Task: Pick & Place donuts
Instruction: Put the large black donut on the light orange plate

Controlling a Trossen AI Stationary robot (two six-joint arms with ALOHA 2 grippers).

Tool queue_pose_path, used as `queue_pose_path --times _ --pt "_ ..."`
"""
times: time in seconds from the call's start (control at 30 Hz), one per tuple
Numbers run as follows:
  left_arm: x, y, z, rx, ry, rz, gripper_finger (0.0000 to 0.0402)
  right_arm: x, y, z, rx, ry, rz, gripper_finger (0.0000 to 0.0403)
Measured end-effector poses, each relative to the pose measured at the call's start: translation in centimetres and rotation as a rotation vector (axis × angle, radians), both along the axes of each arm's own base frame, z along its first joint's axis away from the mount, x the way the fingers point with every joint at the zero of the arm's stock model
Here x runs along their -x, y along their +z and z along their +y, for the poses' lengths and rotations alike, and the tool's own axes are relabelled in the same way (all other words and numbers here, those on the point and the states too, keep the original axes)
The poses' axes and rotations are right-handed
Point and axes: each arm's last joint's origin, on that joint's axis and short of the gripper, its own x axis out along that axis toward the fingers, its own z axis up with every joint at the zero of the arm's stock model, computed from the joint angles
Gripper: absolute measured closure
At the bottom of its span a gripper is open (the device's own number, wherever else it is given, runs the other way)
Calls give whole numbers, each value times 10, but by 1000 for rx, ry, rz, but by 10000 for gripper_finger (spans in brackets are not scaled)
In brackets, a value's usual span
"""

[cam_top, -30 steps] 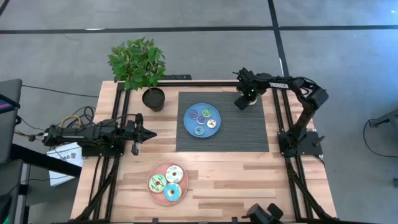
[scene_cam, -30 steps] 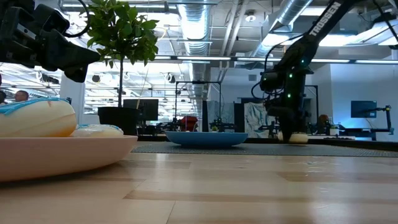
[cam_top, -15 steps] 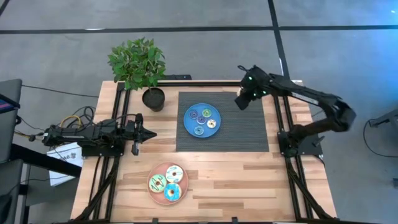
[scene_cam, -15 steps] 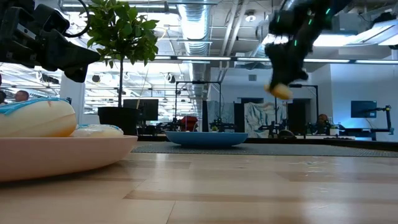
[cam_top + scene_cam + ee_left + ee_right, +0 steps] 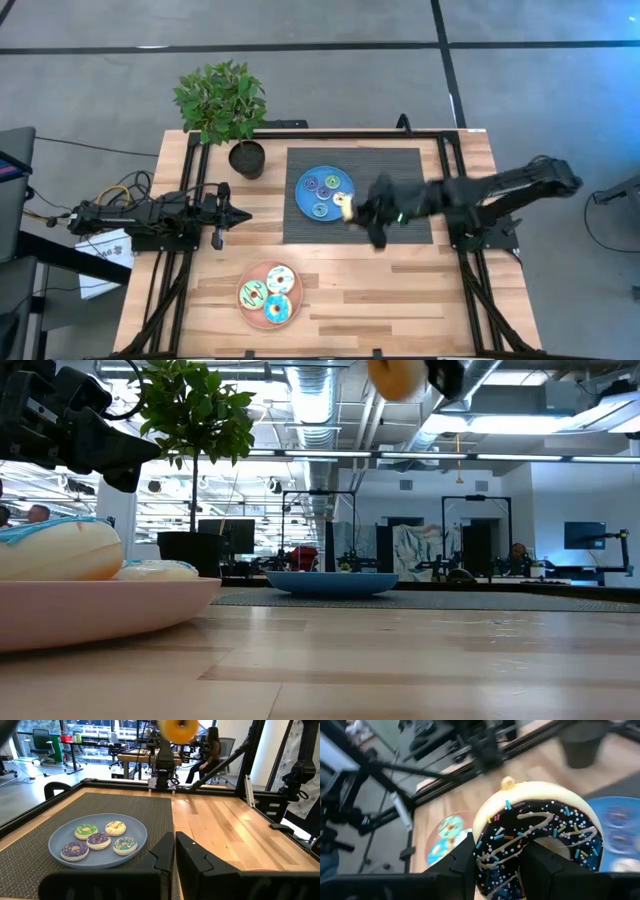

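Right gripper (image 5: 350, 212) clamps the dark brown donut (image 5: 540, 837) aloft just beside the blue plate (image 5: 310, 203), ring on edge. Left gripper (image 5: 238, 214), fingers closed, waits well apart.

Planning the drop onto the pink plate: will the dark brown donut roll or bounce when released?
The dark brown donut keeps its ring shape between the right gripper fingers, so it is probably fairly stiff. Carried high above the table, it seems light. Dropped on edge, the ring might roll; released flat over the pink plate, it likely settles.
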Motion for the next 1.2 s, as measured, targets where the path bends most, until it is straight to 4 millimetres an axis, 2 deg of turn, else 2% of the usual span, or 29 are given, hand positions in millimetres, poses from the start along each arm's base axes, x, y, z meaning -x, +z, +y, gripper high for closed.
queue_pose_path --times 0.1,0.3,0.43,0.57,0.77,0.87,1.07,1.2 --pt "0 0 0 0 0 0 393 -27 -3 38 36 52 10 290" --pt "0 0 0 0 0 0 393 -91 -19 97 108 170 134 290" --pt "0 0 0 0 0 0 393 -132 -32 127 179 229 245 290" --pt "0 0 0 0 0 0 393 -170 -45 146 221 313 326 290" --pt "0 0 0 0 0 0 393 -216 -62 158 263 357 346 290" --pt "0 0 0 0 0 0 393 -234 -80 159 285 412 339 290" --pt "0 0 0 0 0 0 393 -245 -109 149 220 442 385 290" --pt "0 0 0 0 0 0 393 -248 -112 143 224 432 386 290"
